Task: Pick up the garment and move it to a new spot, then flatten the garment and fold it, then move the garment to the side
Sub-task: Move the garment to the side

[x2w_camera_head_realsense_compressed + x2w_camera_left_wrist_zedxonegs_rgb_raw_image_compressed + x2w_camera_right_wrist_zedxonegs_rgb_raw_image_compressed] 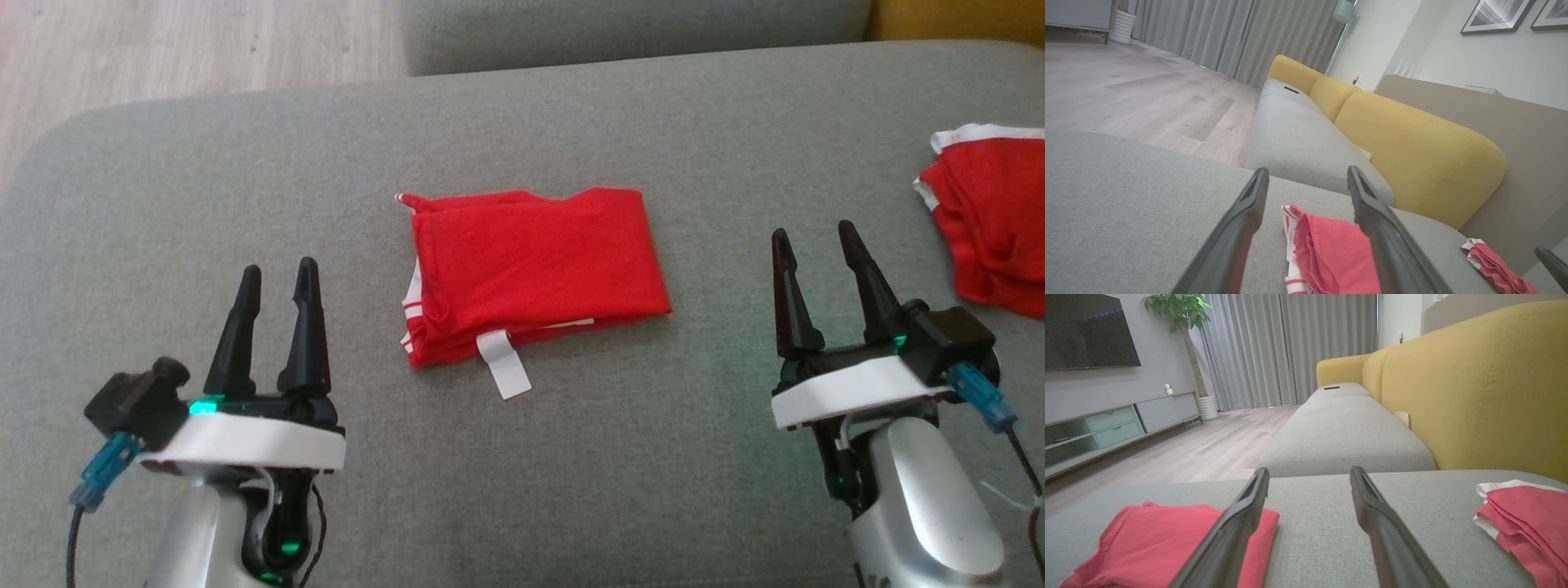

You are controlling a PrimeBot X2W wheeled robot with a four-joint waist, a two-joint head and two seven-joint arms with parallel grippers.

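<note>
Folded red cloth garment with white trim (531, 273) at the middle of the grey fabric sofa cushion (204, 180).
Our left gripper (279, 269) and right gripper (814, 233) flank it without touching, fingers spread and empty; we see another red-and-white garment (992, 229) at the cushion's right edge.

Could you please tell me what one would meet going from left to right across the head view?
The left gripper → folded red garment → right gripper → second red garment at the right edge.
</note>
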